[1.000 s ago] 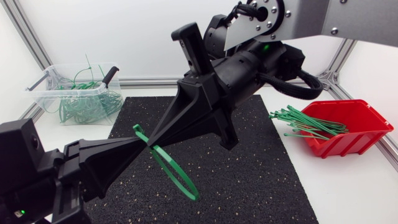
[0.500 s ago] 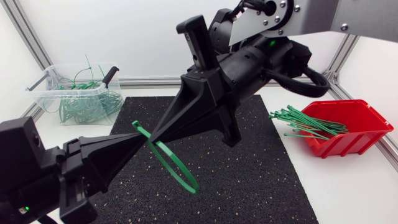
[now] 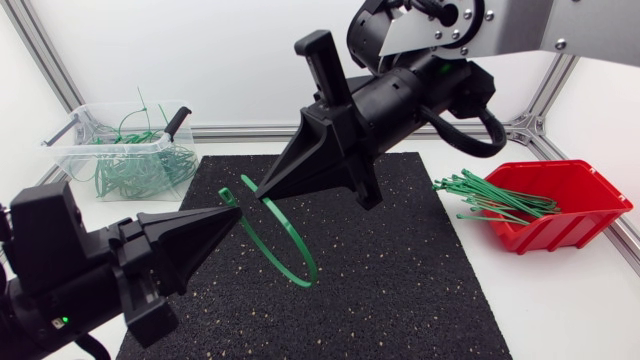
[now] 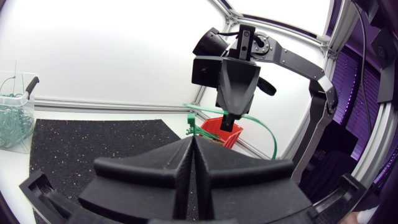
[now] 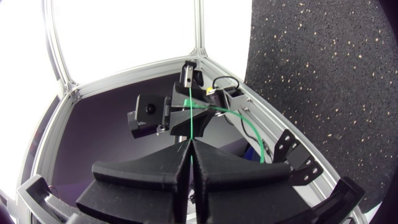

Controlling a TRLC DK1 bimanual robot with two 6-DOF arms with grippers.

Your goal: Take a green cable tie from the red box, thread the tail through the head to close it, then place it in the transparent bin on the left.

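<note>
A green cable tie hangs as a loop above the black mat, held between both arms. My left gripper is shut on its head end. My right gripper is shut on the tail, just right of the head. In the left wrist view my gripper points at the right gripper, and the tie arcs away beside it. From my right gripper the tail runs straight ahead. Whether the tail passes through the head I cannot tell.
The transparent bin at the back left holds several green ties. At the right stands the red box, with a bundle of green ties sticking out over its left rim. White table surrounds the mat.
My right gripper has risen and drawn back to the right. My left gripper has risen only a little. The loop has come up with them.
</note>
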